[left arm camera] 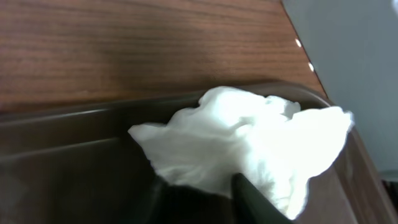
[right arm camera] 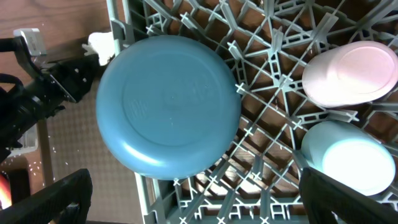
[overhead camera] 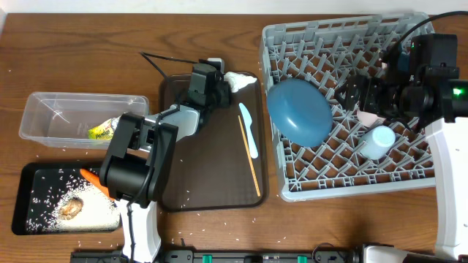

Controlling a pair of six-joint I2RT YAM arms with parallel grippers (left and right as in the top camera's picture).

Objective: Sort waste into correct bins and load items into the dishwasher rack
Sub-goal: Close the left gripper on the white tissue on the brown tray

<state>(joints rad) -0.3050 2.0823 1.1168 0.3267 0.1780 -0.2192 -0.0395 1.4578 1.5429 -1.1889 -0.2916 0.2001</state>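
Hovering over the wooden table (overhead camera: 73, 44) — right gripper (right arm camera: 196, 193) wide apart, left gripper (overhead camera: 219, 82) unclear.

A brown wood-grain table (overhead camera: 73, 44) fills the background.

White napkin (left arm camera: 249, 143), dark brown tray (overhead camera: 212, 168) — grey lattice rack (overhead camera: 351, 186); blue bowl (right arm camera: 168, 106), pink cup (right arm camera: 348, 71)

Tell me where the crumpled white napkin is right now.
Overhead view: the napkin lies in the far right corner of the brown tray, right in front of the left gripper, just left of the dishwasher rack.
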